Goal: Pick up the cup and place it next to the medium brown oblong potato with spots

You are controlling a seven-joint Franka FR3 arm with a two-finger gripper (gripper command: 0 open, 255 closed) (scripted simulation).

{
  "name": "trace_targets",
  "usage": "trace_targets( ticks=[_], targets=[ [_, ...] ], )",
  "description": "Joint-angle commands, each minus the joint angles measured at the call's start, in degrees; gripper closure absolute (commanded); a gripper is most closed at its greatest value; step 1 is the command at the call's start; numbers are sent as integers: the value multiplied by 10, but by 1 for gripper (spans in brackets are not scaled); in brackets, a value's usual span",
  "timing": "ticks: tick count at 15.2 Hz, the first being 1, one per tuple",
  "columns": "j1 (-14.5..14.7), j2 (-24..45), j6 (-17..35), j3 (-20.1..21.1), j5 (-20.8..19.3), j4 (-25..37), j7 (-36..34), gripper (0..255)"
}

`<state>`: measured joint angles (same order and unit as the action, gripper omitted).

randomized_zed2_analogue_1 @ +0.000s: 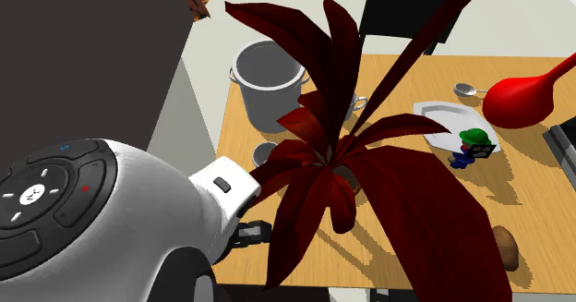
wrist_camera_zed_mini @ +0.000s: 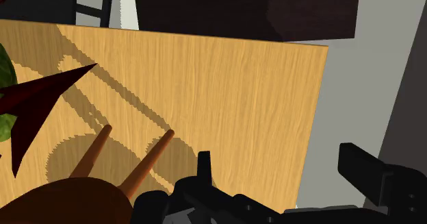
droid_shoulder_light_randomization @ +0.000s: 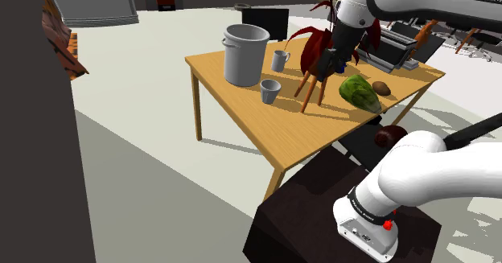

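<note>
Gripper (droid_shoulder_light_randomization: 328,64): fingers wide apart with nothing between them; it hangs over the table (droid_shoulder_light_randomization: 265,137), just beside the plant (droid_shoulder_light_randomization: 315,43), at 1 o'clock of its stand (droid_shoulder_light_randomization: 308,92).
Cup (droid_shoulder_light_randomization: 269,90): upright on the table, at 9 o'clock of the stand in the shoulder view and apart from it.
Cup's neighbours: pot (droid_shoulder_light_randomization: 244,54) at 11 o'clock and mug (droid_shoulder_light_randomization: 280,59) at 12 to 1 o'clock; neither touches it.
Potato (droid_shoulder_light_randomization: 381,88): at 3 o'clock of a green lump (droid_shoulder_light_randomization: 359,92) and just beside it; the table's edge is near at its 5 o'clock.
Open room: bare wood runs from the cup toward 6 o'clock, as far as the near corner. In the wrist view there is bare wood between the stand's legs and the table edge, with floor (wrist_camera_zed_mini: 349,106) beyond.
Overhang: the plant's red leaves spread over the table's middle in the second exterior view.
</note>
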<state>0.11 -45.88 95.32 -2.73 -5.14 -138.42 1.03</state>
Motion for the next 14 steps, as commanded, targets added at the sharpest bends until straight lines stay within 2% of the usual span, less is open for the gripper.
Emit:
trace_targets(
  ticks=[1,7,14],
  targets=[
    [0,0,0,0,0,0,0,0],
    [3,137,83,2,-14,32,0,0],
    [4,304,153,5,-32,103,-3,0]
  ],
)
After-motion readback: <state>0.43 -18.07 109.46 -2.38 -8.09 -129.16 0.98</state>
